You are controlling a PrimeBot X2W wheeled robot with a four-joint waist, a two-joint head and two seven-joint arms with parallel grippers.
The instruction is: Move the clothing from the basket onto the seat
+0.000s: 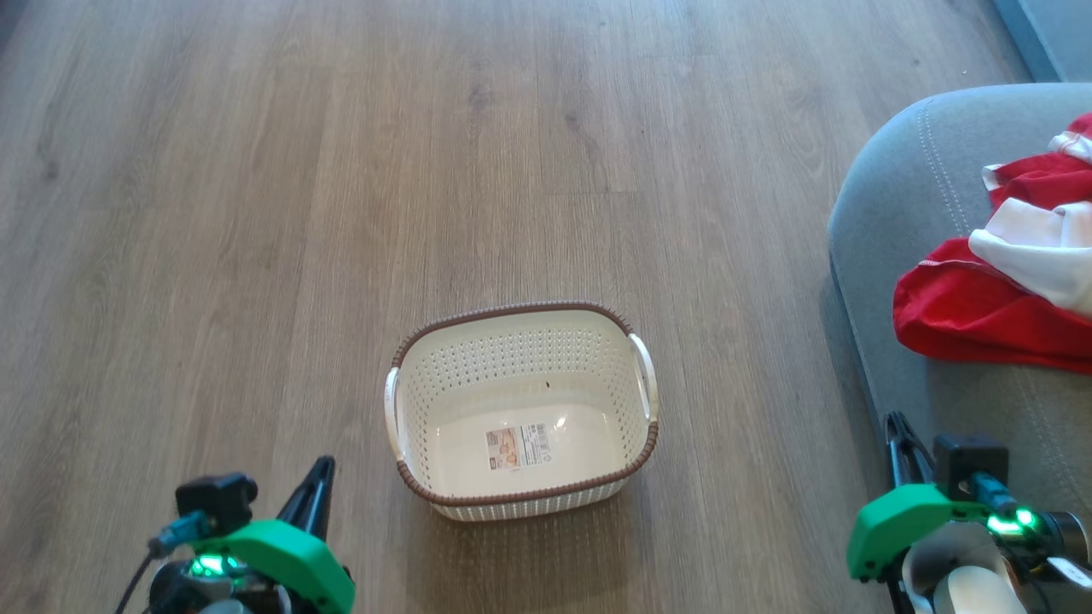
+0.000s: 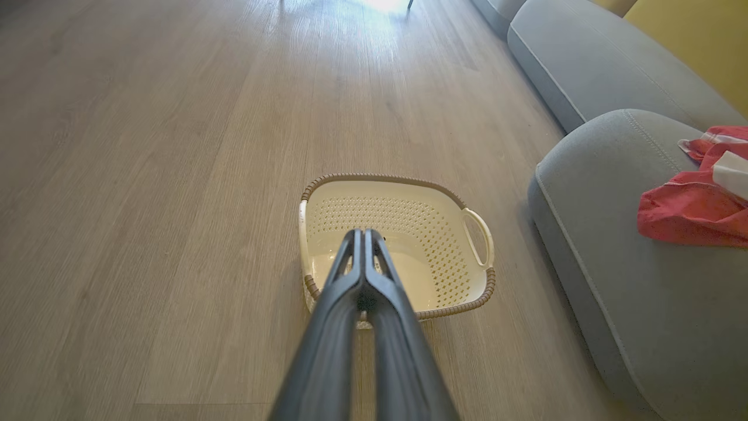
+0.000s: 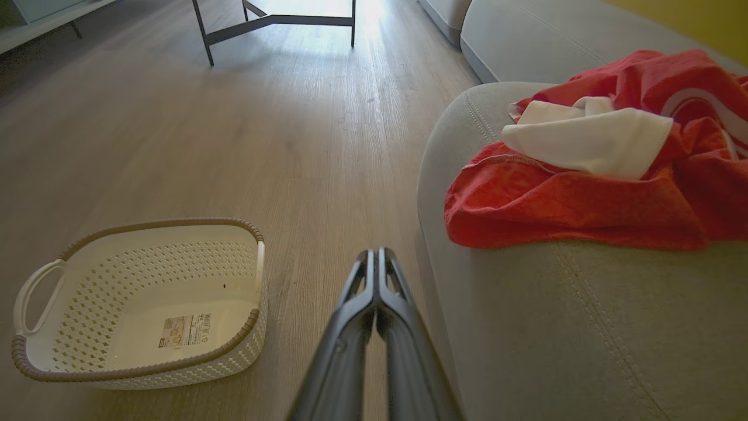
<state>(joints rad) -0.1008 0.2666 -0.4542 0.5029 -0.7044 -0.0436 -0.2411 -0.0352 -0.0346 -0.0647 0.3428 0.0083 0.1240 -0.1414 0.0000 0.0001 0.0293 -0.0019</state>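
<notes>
Basket [image 1: 512, 309] was cream with perforated walls, a brown woven-look rim and white handles. Clothing [image 1: 964, 320] was bright red with white trim, plus a plain white piece. Seat [image 1: 896, 196] was grey-blue with pale stitched seams. Floor [image 1: 256, 213] showed grey-brown wood grain.
</notes>
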